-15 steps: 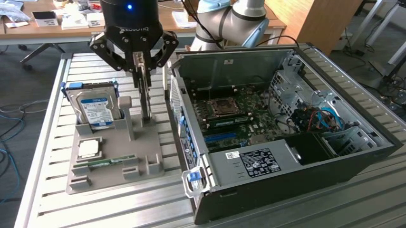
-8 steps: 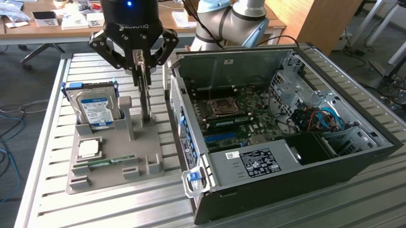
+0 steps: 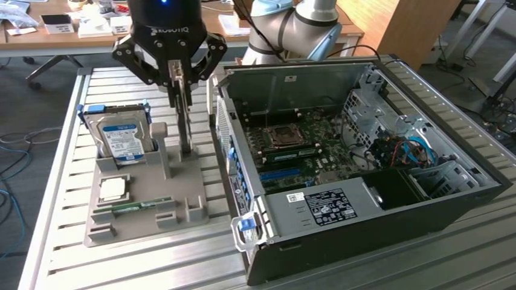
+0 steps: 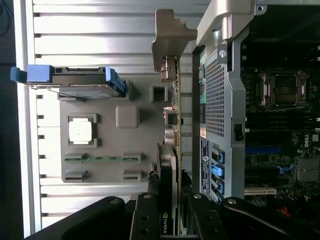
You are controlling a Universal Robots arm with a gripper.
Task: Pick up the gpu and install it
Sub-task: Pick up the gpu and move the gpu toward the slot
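The gpu point(image 3: 185, 121) is a thin dark card standing on edge, its lower end down at the grey holder tray point(image 3: 149, 226). My gripper point(image 3: 179, 81) is shut on its upper edge. In the wrist view the gpu point(image 4: 169, 165) runs edge-on between my two fingers point(image 4: 148, 215), with a green logo near the grip and its silver end bracket point(image 4: 172, 35) at the far end. The gripper point(image 4: 170, 217) straddles the card. On the exterior view's right, close beside the card, the open computer case point(image 3: 451, 199) lies with its motherboard point(image 3: 303, 145) exposed.
The tray also holds a hard drive point(image 3: 121, 140) with a blue-white label standing upright, a square processor point(image 3: 113, 190) and a green memory stick point(image 3: 133, 207). The case's perforated wall point(image 4: 220, 95) is close to the card. Everything rests on a slatted metal table point(image 3: 96, 266).
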